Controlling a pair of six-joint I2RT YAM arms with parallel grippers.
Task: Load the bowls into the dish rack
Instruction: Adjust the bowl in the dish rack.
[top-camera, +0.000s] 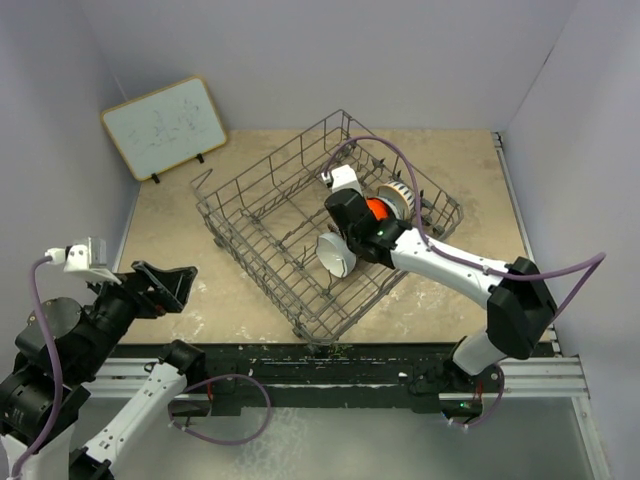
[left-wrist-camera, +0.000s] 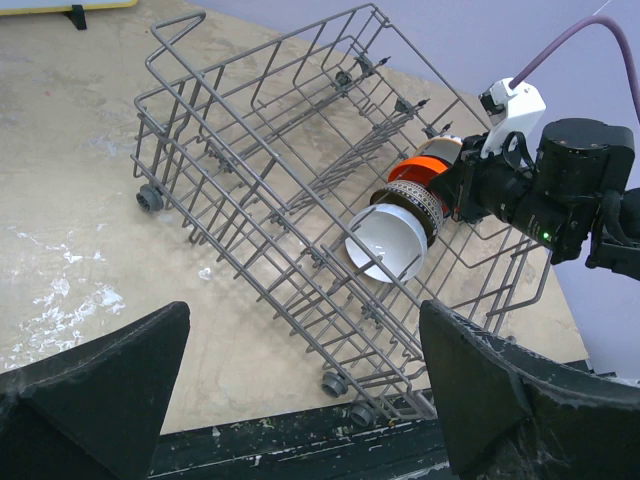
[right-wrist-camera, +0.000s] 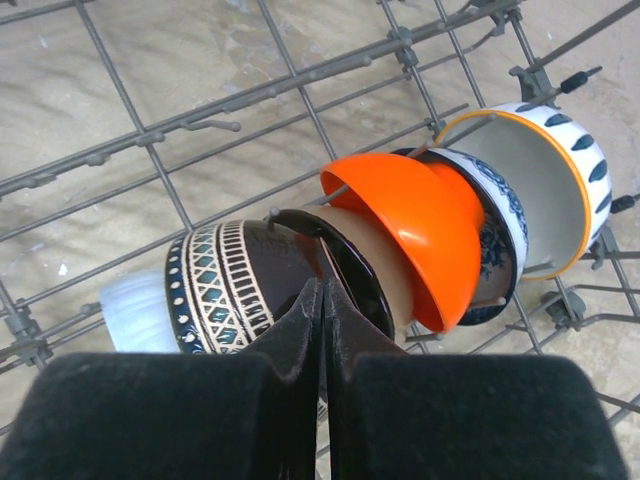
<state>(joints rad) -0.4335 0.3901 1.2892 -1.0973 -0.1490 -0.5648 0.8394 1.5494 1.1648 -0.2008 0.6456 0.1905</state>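
Top external shows me a mottled tan table (top-camera: 170, 220) boxed in by pale, plain walls (top-camera: 400, 60), with a black rail (top-camera: 300, 352) along the near edge. A white board (top-camera: 165, 125) leans in the far left corner. The dish rack (top-camera: 270, 200) sits skewed mid-table, and my right arm (top-camera: 440, 260) reaches into its right half.

On the right wrist camera, the right gripper (right-wrist-camera: 322, 300) is clenched. Its black fingers are pressed flat together just above the bowls (right-wrist-camera: 400, 250), and I see nothing between them. The bowls stand on edge in a tight row between the tines, all inside the rack. The white bowl (right-wrist-camera: 130, 310) is at one end, the orange bowl (right-wrist-camera: 420, 230) is in the middle, and a cream one with an orange rim (right-wrist-camera: 540, 180) is at the far end.

The left gripper (left-wrist-camera: 305, 320) hangs released and wide open, well short of the rack. Under it, the left wrist view shows white flecks (left-wrist-camera: 70, 290) scuffed across the tabletop.
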